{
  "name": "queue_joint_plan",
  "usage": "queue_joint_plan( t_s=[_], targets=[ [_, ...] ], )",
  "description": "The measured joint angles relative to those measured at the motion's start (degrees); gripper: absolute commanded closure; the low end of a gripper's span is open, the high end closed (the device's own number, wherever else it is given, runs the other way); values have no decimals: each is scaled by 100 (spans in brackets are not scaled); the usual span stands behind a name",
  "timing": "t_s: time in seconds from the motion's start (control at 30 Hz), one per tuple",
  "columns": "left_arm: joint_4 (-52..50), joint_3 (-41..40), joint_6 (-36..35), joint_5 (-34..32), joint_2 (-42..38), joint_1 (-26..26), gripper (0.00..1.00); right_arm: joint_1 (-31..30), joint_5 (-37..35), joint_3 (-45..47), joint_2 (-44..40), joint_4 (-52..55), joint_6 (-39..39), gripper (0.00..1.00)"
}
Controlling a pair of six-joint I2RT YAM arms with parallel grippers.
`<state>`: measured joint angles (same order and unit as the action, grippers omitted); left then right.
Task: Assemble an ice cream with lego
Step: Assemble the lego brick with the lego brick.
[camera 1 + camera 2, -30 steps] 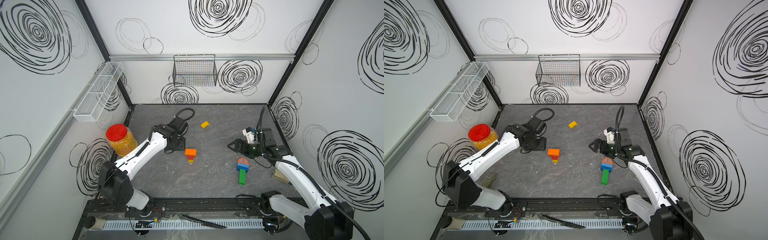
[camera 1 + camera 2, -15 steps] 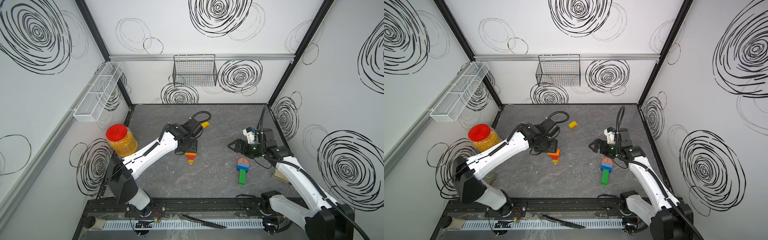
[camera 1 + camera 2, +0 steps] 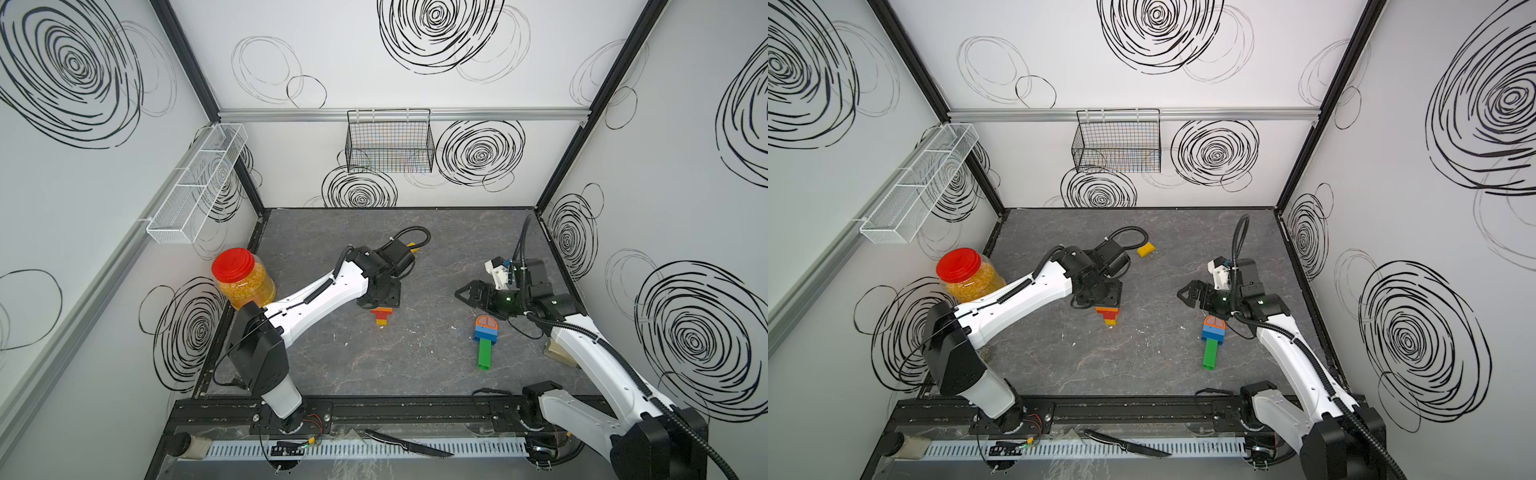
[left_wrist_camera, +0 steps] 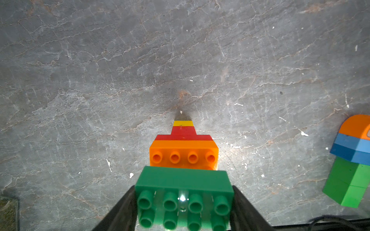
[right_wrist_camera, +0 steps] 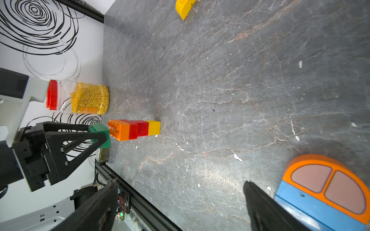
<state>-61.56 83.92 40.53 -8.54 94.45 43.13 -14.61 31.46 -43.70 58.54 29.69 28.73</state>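
Well, the left gripper pinches a green brick by its ends, just over the orange studs of a stack, orange on red on yellow, upright on the table; whether they touch I can't tell. The right gripper hangs spread wide near a lying piece, green, blue, round orange top

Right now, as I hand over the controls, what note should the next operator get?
Left end effector: shut on the green brick, held at the studded top of the standing orange-red-yellow stack; not visibly pressed on.
Right end effector: open, empty, beside the lying dome-blue-green piece.
Loose: yellow rounded brick at the back of the table.
Done: two stacks built. To do: seat the green brick, likely join the rest.
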Motion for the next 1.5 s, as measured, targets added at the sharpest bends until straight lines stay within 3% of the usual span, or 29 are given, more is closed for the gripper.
queue_joint_plan(
  t_s=[1.5],
  targets=[
    [0, 118, -190, -55, 278, -20, 52, 0, 0, 33, -55, -37, 17, 0]
  ],
)
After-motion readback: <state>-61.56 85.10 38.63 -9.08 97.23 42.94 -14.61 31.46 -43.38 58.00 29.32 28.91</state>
